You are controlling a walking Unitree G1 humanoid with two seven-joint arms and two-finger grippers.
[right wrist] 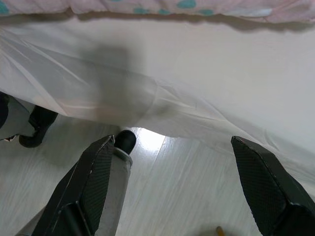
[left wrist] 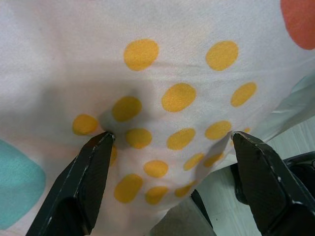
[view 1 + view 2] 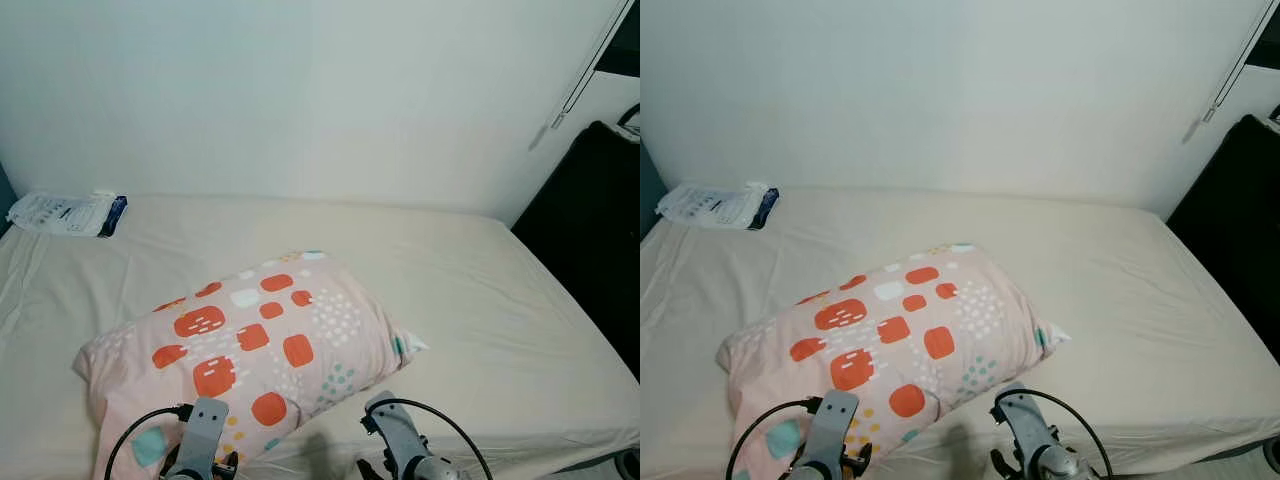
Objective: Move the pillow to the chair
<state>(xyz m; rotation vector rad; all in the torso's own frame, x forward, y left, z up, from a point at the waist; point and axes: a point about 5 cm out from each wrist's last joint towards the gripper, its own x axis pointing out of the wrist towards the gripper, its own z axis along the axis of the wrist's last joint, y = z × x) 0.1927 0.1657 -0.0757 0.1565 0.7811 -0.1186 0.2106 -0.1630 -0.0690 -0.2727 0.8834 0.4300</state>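
Observation:
A pink pillow [image 3: 250, 345] with orange, white and teal patches lies tilted on the bed [image 3: 480, 290], near its front edge. My left gripper [image 2: 170, 135] is open just over the pillow's near corner, its fingers [image 2: 93, 167] spread across fabric with yellow dots. The left wrist [image 3: 205, 430] shows at the bottom of the eye views, over that corner. To the right of the pillow my right gripper [image 1: 172, 142] is open and empty. It hangs past the bed's front edge, above the draped sheet [image 1: 197, 88] and the floor [image 1: 187, 196].
A white and blue plastic package [image 3: 65, 213] lies at the bed's far left by the wall. A tall black object [image 3: 590, 230] stands beyond the bed's right side. The cream sheet is bare to the right of the pillow.

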